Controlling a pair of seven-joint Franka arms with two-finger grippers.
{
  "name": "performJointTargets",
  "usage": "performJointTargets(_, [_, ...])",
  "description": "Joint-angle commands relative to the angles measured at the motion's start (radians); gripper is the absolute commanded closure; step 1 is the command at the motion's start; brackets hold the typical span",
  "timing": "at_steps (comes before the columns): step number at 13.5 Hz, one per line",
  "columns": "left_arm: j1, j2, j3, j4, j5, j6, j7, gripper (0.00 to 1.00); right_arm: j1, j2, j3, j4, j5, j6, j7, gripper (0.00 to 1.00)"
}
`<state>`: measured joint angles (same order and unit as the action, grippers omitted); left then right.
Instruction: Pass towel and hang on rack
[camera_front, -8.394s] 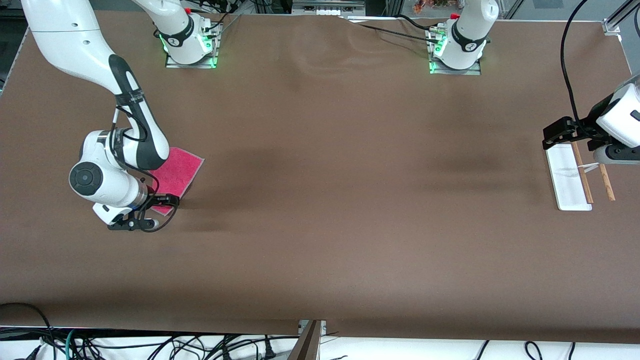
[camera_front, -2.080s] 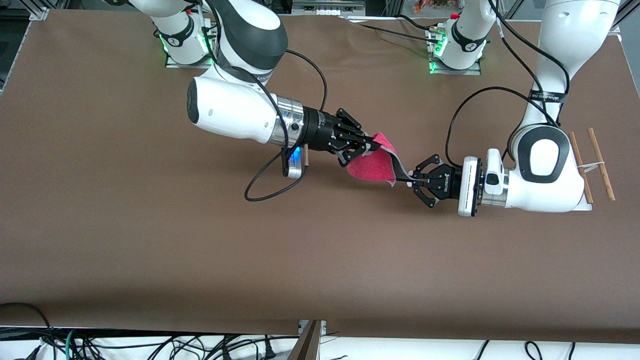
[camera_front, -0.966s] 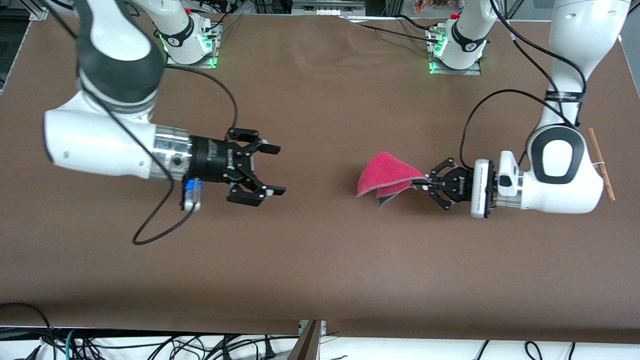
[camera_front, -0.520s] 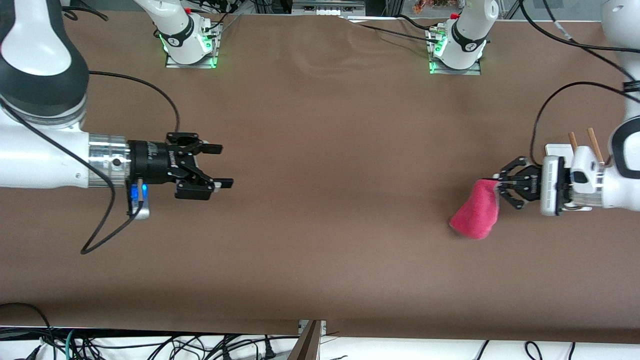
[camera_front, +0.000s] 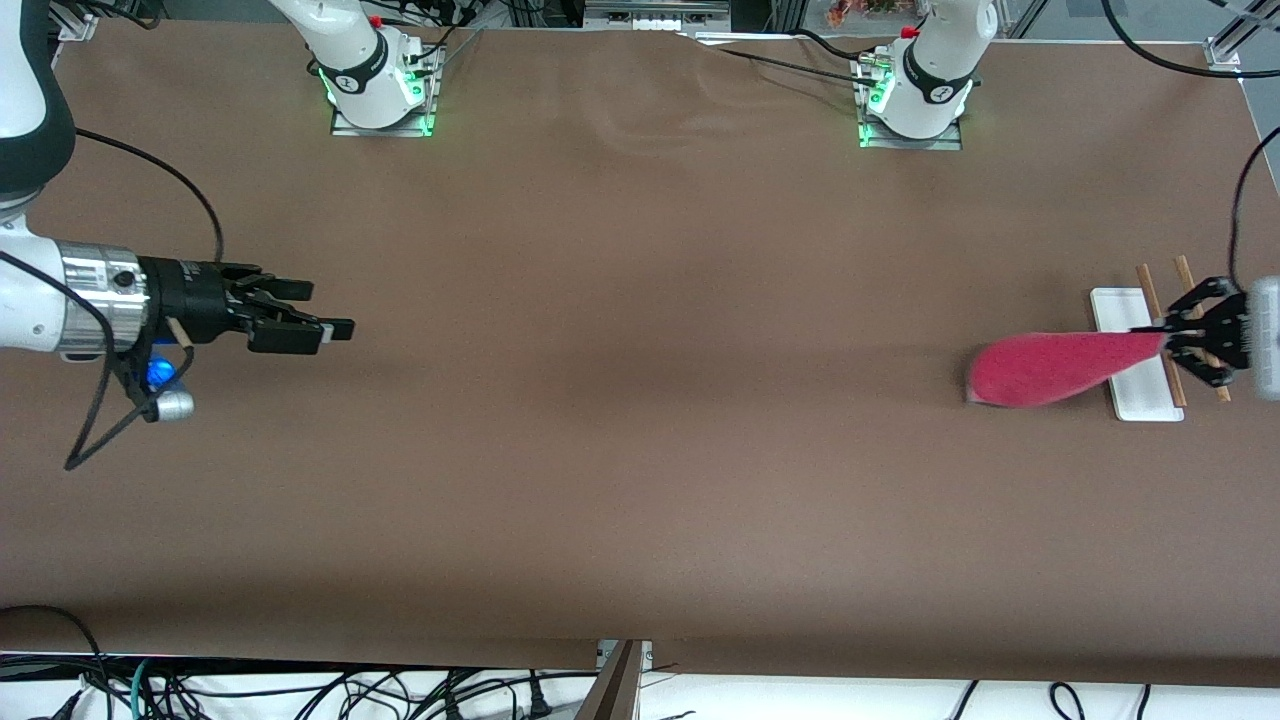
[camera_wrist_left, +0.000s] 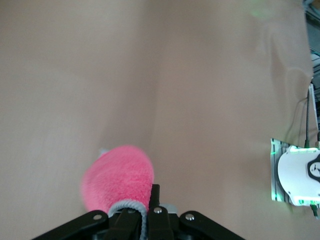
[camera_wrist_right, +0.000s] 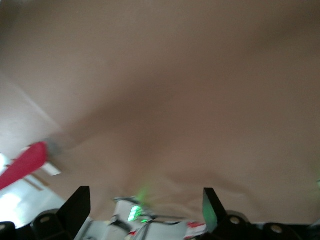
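Note:
The pink-red towel (camera_front: 1040, 368) hangs stretched out sideways from my left gripper (camera_front: 1164, 338), which is shut on one grey-stitched corner of it. That gripper is over the rack (camera_front: 1140, 400), above its white base and two wooden rods (camera_front: 1146, 280). The towel's free end trails over the table beside the base, toward the right arm's end. In the left wrist view the fuzzy towel (camera_wrist_left: 120, 175) bulges out of the shut left gripper (camera_wrist_left: 145, 206). My right gripper (camera_front: 322, 310) is open and holds nothing, over the table at the right arm's end. The right wrist view shows the right gripper (camera_wrist_right: 144, 207) with its fingers wide apart.
Both arm bases (camera_front: 380, 85) (camera_front: 915, 95) with green lights stand along the table edge farthest from the front camera. A cable (camera_front: 110, 420) loops under the right wrist. The brown table (camera_front: 640, 400) lies bare between the two grippers.
The left gripper has carried the towel toward the left arm's end until it is over the rack. The open right gripper has drawn back toward its own end.

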<state>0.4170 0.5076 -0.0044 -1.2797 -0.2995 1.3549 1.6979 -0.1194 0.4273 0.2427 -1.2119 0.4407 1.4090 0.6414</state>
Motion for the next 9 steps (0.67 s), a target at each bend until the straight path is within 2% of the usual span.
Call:
performJointTargets(1, [0.087,0.031,0.024,0.022,0.025,0.003,0.008,1.0,0.0,-0.123,-0.003,-0.119,-0.129,0.008,-0.141,0.01])
performJointTargets(5, [0.117,0.048,0.176,0.022,0.02,0.105,0.015,1.0,0.0,-0.254,-0.028,-0.243,-0.302,0.05,-0.353,0.01])
performJointTargets(8, [0.187,0.089,0.187,0.022,0.025,0.186,0.035,1.0,0.0,-0.408,-0.043,-0.461,-0.342,0.187,-0.44,0.01])
performJointTargets(9, [0.206,0.106,0.195,0.02,0.031,0.217,0.067,1.0,0.001,-0.423,-0.042,-0.48,-0.342,0.2,-0.442,0.01])
